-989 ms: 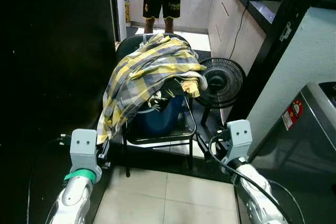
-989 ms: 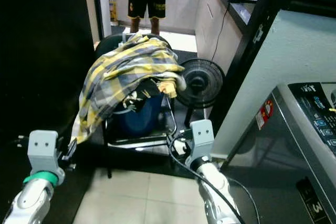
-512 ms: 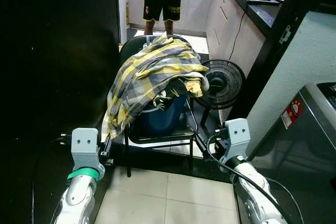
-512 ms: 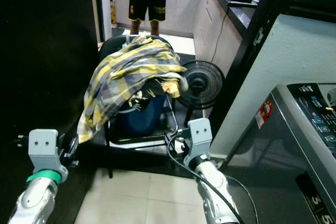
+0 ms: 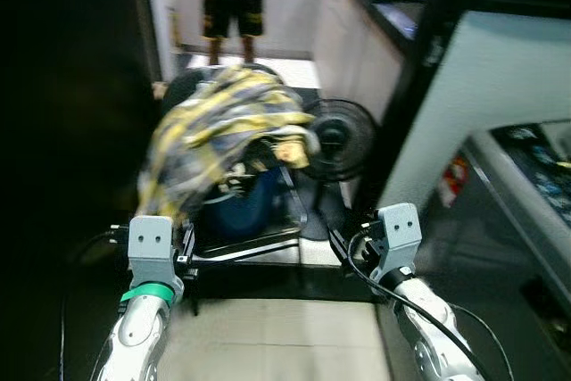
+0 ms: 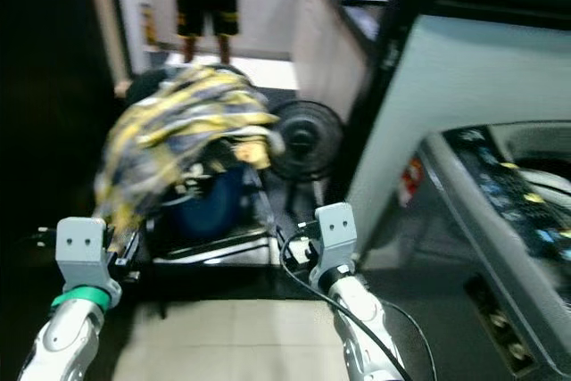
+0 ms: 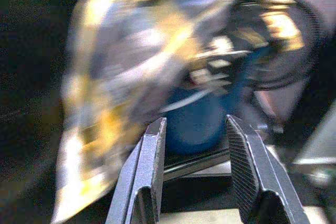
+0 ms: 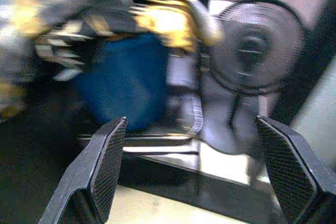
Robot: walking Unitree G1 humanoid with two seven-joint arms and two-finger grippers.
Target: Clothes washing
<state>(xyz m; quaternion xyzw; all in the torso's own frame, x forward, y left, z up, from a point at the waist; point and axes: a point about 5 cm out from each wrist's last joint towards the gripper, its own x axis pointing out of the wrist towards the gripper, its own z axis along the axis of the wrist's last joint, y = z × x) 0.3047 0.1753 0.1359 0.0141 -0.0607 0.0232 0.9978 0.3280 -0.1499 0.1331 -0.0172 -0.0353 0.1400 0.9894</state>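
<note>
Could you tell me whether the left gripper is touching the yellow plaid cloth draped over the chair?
Apart. In the left wrist view the left gripper has its black fingers open on empty air, and the yellow plaid cloth hangs well beyond their tips.

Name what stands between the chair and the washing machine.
A black fan stands on the floor between the chair and the washing machine, seen from both eye views.

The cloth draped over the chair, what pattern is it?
The draped cloth is a yellow, grey and white plaid; the left eye view shows it best.
</note>
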